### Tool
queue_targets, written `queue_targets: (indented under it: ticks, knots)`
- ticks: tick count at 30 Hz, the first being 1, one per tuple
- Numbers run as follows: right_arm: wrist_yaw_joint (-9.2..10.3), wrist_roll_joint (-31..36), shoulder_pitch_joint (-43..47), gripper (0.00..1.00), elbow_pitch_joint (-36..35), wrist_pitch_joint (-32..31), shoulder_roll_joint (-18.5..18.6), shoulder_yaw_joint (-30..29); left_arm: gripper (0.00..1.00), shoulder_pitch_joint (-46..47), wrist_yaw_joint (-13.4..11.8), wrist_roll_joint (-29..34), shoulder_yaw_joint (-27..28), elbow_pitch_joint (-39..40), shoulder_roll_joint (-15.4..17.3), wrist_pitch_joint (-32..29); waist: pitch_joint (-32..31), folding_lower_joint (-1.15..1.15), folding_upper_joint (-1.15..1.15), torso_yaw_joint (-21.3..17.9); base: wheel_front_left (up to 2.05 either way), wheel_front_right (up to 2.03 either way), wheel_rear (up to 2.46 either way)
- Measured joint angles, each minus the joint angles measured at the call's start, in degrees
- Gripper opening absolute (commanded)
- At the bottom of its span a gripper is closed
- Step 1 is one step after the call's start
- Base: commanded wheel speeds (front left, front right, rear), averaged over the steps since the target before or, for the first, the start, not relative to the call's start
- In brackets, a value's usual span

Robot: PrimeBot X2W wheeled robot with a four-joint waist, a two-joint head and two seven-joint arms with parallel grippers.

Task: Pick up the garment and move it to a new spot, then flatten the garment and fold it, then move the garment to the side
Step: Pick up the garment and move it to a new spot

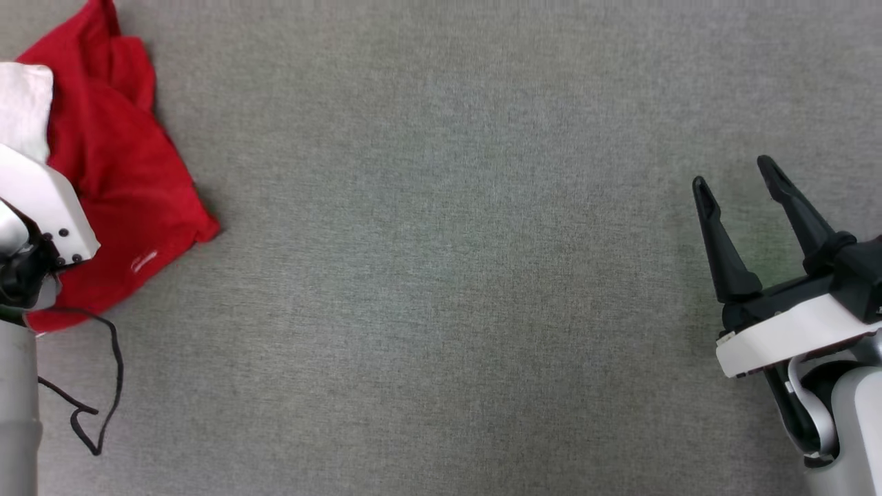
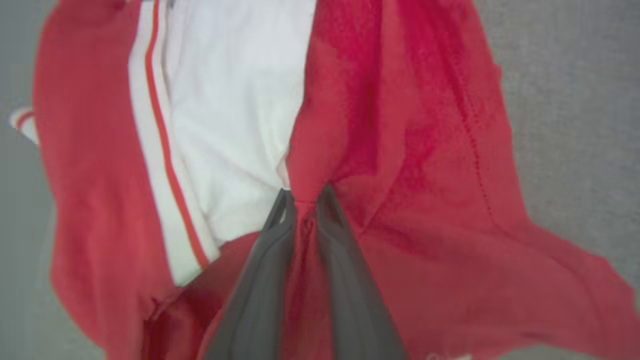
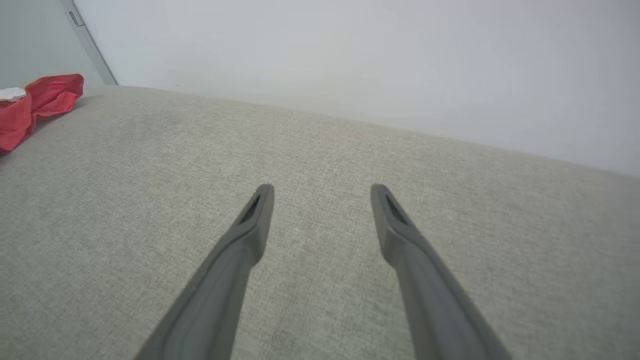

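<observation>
Garment [image 1: 131,179] (bright red soft T-shirt, white sleeves) lying crumpled at far left of grey fabric bench [image 1: 441,275]. Left gripper [image 2: 305,194] pinching narrow on red fold. Right gripper [image 1: 732,170] gaping wide, hanging well apart at right.

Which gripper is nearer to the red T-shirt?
Left. The left gripper is pinched on a fold of the T-shirt; the right gripper hangs open, far across the grey surface from it.

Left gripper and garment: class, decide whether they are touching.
Touching. The left wrist view shows the left gripper closed on a bunched fold of the garment.
</observation>
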State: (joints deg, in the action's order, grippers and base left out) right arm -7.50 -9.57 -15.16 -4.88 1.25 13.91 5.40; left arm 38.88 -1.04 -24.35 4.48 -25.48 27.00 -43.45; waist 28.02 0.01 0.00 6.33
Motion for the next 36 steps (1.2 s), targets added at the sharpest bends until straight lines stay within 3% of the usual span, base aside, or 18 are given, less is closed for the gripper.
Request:
queue_targets:
  ticks: [12,17,27,36]
  knots:
    - [0.00,1.0,4.6,1.00,2.7,0.7,-4.5,-1.5,0.00,7.9,0.1,9.4,-2.8,1.4,3.3,27.9,-11.0,-0.01,0.00,0.1,0.00,0.00,0.00]
    - [0.00,1.8,6.9,1.00,2.9,0.5,-6.3,-2.3,0.00,11.0,1.6,10.1,-4.7,0.4,2.1,35.1,-16.0,-0.01,0.00,-1.0,0.00,0.00,0.00]
    - [0.00,2.6,10.2,1.00,2.4,-1.1,-8.5,-2.6,0.00,10.6,4.3,8.5,-11.1,1.2,-7.3,40.8,-21.5,-0.02,0.00,-9.3,0.00,0.00,0.00]
    - [0.00,3.1,12.4,1.00,1.2,-2.7,-8.8,-4.7,0.00,4.0,6.6,4.9,-19.1,3.1,-19.5,44.6,-23.8,-0.02,0.00,-18.6,0.00,0.00,0.00]
